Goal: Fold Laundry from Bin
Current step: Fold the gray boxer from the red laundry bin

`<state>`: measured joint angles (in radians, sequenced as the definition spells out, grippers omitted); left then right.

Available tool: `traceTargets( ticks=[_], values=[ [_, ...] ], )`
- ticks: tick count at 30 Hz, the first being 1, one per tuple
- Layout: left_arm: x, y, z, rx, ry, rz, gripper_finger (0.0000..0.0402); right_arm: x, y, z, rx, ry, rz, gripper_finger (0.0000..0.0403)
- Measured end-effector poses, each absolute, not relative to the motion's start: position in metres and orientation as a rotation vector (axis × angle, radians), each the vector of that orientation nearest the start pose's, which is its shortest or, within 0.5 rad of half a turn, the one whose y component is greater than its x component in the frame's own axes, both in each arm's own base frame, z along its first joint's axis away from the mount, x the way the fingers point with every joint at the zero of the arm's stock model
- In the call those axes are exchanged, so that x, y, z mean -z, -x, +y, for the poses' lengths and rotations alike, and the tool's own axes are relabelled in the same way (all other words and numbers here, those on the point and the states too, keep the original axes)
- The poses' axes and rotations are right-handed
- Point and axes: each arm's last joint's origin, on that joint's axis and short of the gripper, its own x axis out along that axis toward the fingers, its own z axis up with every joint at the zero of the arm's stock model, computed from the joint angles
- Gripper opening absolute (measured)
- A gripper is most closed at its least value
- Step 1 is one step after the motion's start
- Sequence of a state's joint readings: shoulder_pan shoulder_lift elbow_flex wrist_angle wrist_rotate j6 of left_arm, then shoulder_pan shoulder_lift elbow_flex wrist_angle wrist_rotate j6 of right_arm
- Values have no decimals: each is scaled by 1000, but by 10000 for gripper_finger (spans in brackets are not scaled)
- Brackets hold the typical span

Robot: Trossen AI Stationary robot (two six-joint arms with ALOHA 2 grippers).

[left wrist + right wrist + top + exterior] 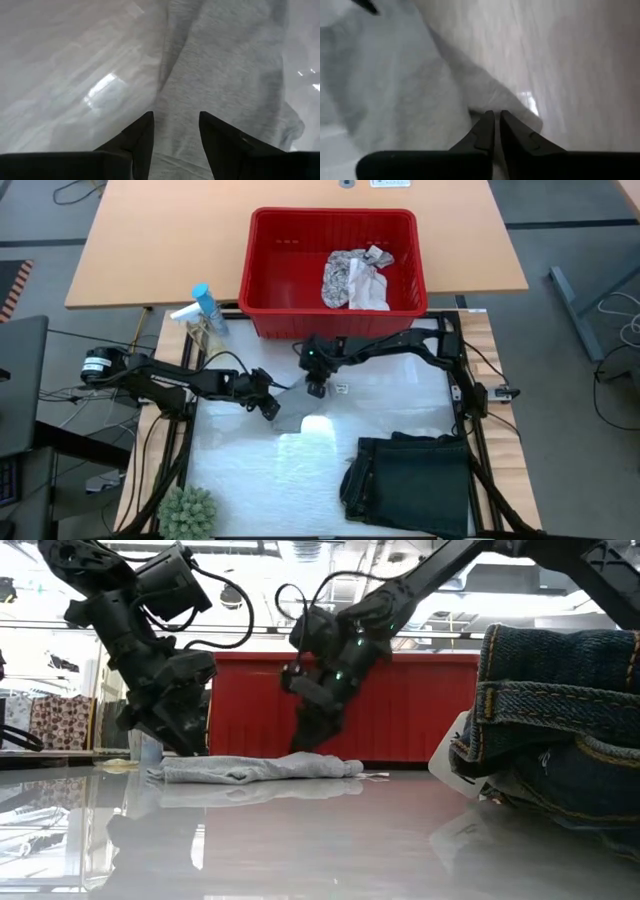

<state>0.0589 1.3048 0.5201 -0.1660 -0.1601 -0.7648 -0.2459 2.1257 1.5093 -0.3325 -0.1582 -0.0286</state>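
Observation:
A small pale grey cloth (300,423) lies flat on the glossy white table top (400,395) near the middle. My left gripper (175,132) stands open over the cloth's left end (170,772), one finger to each side of a strip of it; whether it touches, I cannot tell. My right gripper (496,120) is down at the cloth's far right edge, its fingers almost together. The red bin (270,275) stands behind the table with a leaf-patterned cloth (340,278) and a white cloth (372,292) inside. A folded dark garment (410,475) rests at the near right. My right gripper has its fingertips (485,125) closed on the grey cloth at its edge (485,102), close to a corner. The fingers slant down from the far side. One layer or several, I cannot tell. The cloth lies slack and flat on the table.
A spray bottle with a blue cap (205,305) stands at the far left corner, and a spiky green plant (188,513) at the near left. A small paper tag (342,388) lies beside the right gripper. Bare table top shows between the grey cloth and the dark garment.

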Motion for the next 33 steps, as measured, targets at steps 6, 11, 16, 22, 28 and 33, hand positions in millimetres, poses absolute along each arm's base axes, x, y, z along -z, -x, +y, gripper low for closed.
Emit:
traceTargets(
  ticks=[6,11,16,22,28,33],
  values=[
    [-149,-222,18,-555,654,822,145,-143,-441,-109,71,-172,939,44],
    [-148,-221,17,-540,638,843,139,-142,-441,-109,67,-166,942,36],
    [-145,-217,20,-636,582,856,117,-142,-441,-109,67,-166,940,29],
    [-144,-217,23,-636,570,873,116,-142,-441,-108,66,-165,939,31],
    [-139,-222,26,-547,578,902,148,-142,-441,-108,66,-164,938,29],
    [-130,-225,30,-545,614,935,176,-143,-441,-109,66,-164,937,31]
  ],
)
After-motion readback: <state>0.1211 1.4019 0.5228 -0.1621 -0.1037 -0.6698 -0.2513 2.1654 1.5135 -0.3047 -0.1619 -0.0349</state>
